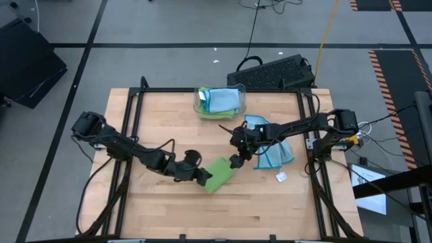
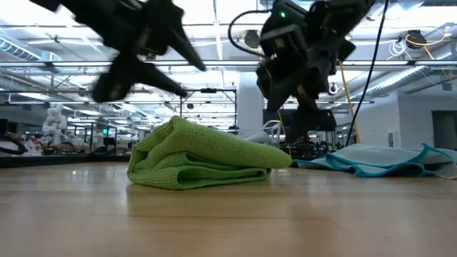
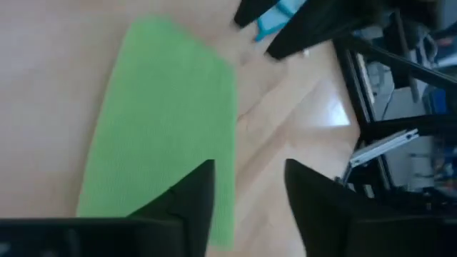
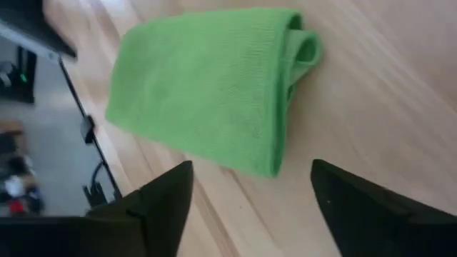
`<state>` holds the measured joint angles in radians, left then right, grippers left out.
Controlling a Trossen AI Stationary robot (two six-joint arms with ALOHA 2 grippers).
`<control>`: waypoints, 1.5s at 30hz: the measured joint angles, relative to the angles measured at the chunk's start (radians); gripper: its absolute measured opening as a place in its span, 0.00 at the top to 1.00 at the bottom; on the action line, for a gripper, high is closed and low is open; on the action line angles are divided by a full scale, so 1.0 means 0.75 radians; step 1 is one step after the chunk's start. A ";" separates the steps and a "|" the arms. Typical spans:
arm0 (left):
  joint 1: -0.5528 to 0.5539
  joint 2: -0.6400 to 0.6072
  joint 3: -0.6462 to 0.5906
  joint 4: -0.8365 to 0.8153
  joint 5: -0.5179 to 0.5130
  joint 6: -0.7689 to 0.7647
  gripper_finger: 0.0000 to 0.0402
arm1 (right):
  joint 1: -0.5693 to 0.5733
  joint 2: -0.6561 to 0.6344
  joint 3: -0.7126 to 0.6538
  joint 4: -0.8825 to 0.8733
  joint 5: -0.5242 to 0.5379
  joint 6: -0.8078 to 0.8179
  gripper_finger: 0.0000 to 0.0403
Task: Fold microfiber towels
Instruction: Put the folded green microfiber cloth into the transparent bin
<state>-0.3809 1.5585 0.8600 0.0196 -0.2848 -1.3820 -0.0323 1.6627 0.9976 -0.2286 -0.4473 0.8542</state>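
- Lime green microfiber towel point(image 1: 219, 174), soft square cloth, folded into a thick rectangular packet; lies flat on the pale wooden worktop point(image 1: 202, 209) near its middle, between the two grippers; the rounded fold and layered edges show in the low view point(image 2: 203, 158); nothing grips it, so the fold appears complete or nearly so.
- Left gripper point(image 1: 202, 177); at the packet's left end, well above the worktop; jaws partly apart and empty, one finger point(image 3: 187, 202) over the cloth's edge; placed, by my reading, to steady or let go of the fold.
- Right gripper point(image 1: 236, 160); just above the packet's upper right corner; jaws wide, nothing between them; the folded cloth lies clear beyond its fingers point(image 4: 168, 196), which suggests a release.
- Light blue microfiber towel point(image 1: 270, 145), crumpled and unfolded; lies under the right arm, near the worktop's right edge; likely waiting for folding.
- Clear plastic bin point(image 1: 219, 101); at the worktop's far edge, centre; holds blue and green cloths, number not clear.
- Small white tag point(image 1: 281, 177); loose on the worktop, beside the blue towel.
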 joint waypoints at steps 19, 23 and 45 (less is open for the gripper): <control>0.221 0.453 0.213 -0.065 0.384 0.589 0.90 | -0.053 0.161 -0.120 0.355 -0.104 0.422 0.08; 0.199 0.462 0.214 -0.134 0.340 0.623 0.87 | -0.077 0.161 -0.120 0.348 -0.079 0.424 0.08; 0.214 0.161 0.208 -0.330 0.368 0.586 0.84 | -0.091 0.244 -0.068 0.451 -0.147 0.404 0.09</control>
<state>-0.2204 1.6791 1.0157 -0.2278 -0.0087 -0.9423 -0.1009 1.8457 0.9467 0.1099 -0.5575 1.1572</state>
